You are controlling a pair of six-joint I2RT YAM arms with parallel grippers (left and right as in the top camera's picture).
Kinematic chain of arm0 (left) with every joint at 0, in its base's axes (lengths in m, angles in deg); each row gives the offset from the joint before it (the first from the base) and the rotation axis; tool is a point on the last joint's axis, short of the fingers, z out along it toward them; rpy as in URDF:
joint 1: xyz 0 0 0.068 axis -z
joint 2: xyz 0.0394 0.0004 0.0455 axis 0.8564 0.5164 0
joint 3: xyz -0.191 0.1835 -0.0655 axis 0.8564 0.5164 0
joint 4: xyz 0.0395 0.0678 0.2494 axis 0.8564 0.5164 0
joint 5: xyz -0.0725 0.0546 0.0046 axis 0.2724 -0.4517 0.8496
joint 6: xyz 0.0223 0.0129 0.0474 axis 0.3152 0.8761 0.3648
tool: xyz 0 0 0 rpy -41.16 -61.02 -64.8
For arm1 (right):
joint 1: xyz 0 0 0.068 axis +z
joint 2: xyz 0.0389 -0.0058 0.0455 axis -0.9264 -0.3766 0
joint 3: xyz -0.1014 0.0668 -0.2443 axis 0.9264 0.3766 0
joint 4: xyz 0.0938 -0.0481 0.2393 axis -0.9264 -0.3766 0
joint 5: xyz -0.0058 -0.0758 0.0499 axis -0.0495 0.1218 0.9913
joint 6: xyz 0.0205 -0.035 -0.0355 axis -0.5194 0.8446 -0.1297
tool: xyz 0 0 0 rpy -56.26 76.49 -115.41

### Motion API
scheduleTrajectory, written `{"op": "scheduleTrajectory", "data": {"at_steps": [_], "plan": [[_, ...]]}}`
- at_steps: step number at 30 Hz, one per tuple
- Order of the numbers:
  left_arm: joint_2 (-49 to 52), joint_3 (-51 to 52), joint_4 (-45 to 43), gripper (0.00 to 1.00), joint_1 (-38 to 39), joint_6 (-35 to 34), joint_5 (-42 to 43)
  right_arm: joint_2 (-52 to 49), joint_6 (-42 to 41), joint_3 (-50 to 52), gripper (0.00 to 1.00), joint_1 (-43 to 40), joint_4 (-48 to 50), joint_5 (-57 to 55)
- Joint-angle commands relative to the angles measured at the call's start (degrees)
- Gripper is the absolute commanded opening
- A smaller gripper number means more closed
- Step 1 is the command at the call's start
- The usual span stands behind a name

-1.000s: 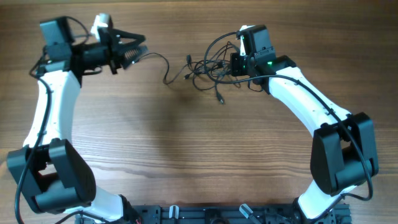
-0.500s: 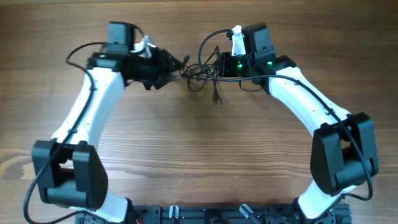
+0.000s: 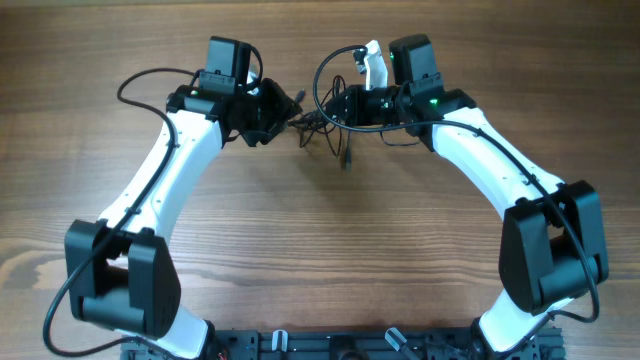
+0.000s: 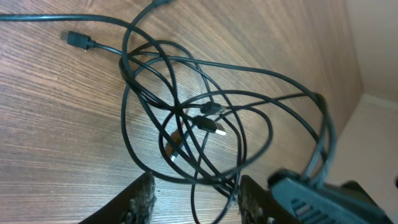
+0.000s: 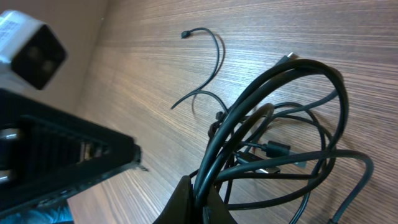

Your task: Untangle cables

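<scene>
Tangled bundle of thin black cables hangs above the brown wood-grain tabletop between both arms, with the right gripper pressed together, pinching several strands, and the left gripper spread, loops just ahead of its fingers.

A brown wood-grain table fills the overhead view, evenly lit, with a plain beige surface beyond its edge in the wrist views.
</scene>
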State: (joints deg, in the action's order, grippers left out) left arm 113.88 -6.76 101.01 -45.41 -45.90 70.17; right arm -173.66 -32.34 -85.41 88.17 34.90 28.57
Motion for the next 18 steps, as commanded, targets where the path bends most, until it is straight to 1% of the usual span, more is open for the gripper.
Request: {"op": "scheduleTrajectory", "data": {"at_steps": [1, 4, 18], "plan": [[3.23, -0.46, -0.15, 0.38, 0.17, -6.05, 4.63, -0.59, -0.24, 0.17, 0.04, 0.11, 0.35, 2.56], [4.2, -0.46, -0.09, 0.31, 0.15, -7.45, 7.15, -0.59, -0.2, 0.17, 0.04, 0.11, 0.31, 1.7], [5.42, -0.42, 1.2, 0.31, 0.79, -7.52, 6.73, -0.59, -0.22, 0.17, 0.04, 0.11, 0.28, 1.7]]}}
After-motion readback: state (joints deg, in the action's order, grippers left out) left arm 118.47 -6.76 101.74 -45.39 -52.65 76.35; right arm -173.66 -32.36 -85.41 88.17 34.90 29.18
